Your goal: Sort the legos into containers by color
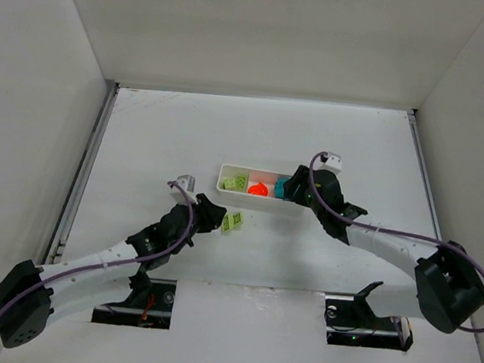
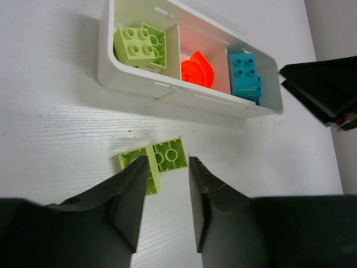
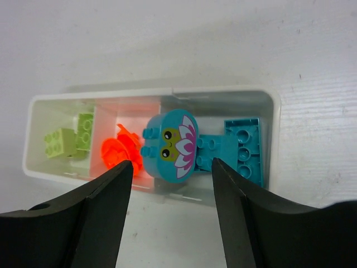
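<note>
where the smooth white plastic tray (image 2: 134,84) lies at mid-table, its long axis runs left to right in the overhead view, with low rounded walls and thin dividers making three cells. two studded yellow-green bricks (image 2: 140,46) fill the left cell, a glossy orange piece (image 2: 197,69) with a curved edge the middle, blocky cyan bricks (image 2: 244,72) the right. a round cyan piece (image 3: 170,145) printed with a flower and eyes lies tilted in the cyan cell, overlapping the divider in the right wrist view. the right gripper (image 3: 170,163) hangs over that end, matte black fingers wide apart and clear of it. a loose green lego (image 2: 170,154) lies hollow underside up on the faintly grained white table (image 1: 160,139), just below the tray in frame, long axis lower left to upper right. the left gripper (image 2: 167,167) sits at it, fingers a narrow gap apart, clamping nothing; one tip covers its left end. plain white walls (image 1: 256,37) box the table.
</note>
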Available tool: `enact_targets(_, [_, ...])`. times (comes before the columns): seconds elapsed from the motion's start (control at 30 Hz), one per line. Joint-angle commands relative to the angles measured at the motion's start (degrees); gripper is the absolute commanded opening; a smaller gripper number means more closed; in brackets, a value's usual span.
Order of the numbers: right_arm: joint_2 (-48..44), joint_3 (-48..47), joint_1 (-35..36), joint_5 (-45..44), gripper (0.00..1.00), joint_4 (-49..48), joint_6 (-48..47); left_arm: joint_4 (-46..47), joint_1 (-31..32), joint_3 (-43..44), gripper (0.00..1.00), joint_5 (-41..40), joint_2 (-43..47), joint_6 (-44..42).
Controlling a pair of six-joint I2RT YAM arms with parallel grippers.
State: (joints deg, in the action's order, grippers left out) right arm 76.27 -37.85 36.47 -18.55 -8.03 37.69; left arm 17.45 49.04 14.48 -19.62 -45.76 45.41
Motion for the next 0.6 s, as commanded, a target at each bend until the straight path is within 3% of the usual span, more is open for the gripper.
enact_targets(0.0, [-6.5,-0.5,1.6,-2.2,0.65,-1.5,-1.7,-0.2,-0.9,-0.2,0.35,0.1,-1.1,-1.0])
enact_targets(0.13, [-10.2,1.6,4.8,-0.4,0.61,-1.5,-1.7,-2.7,-0.2,1.6,0.48,1.0,-4.7,-4.0])
enact_targets(0.33, [-12.0,5.0,7.4,2.0,0.61,-2.1,-0.2,-2.6,4.1,2.1,0.48,-0.2,-7.8,-13.0])
enact_targets(0.57, [-9.4,6.6,9.4,3.7,0.61,-5.4,1.7,1.1,5.3,1.0,0.58,-0.2,-9.0,-12.2])
